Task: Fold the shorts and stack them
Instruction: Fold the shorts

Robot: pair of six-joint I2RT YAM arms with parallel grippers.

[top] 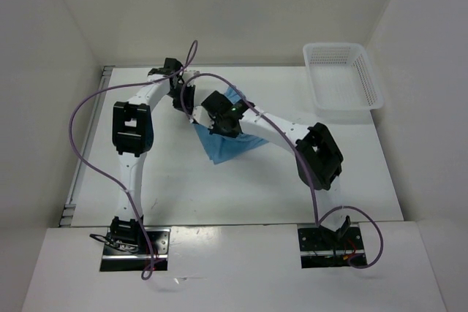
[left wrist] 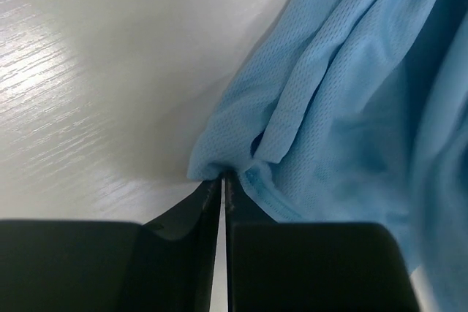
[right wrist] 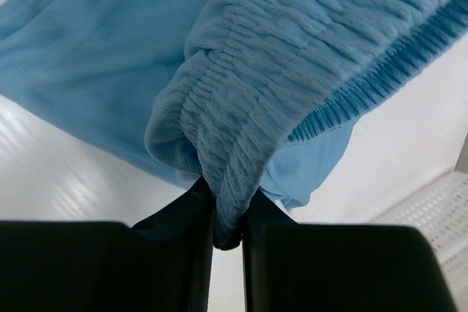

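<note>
one white table (top: 219, 188), blue shorts (top: 228, 147), corner basket (top: 342, 78), white walls (top: 241, 12)

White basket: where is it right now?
Top external view: the white basket sits at the far right corner of the table, well right of the shorts and apart from them.
</note>
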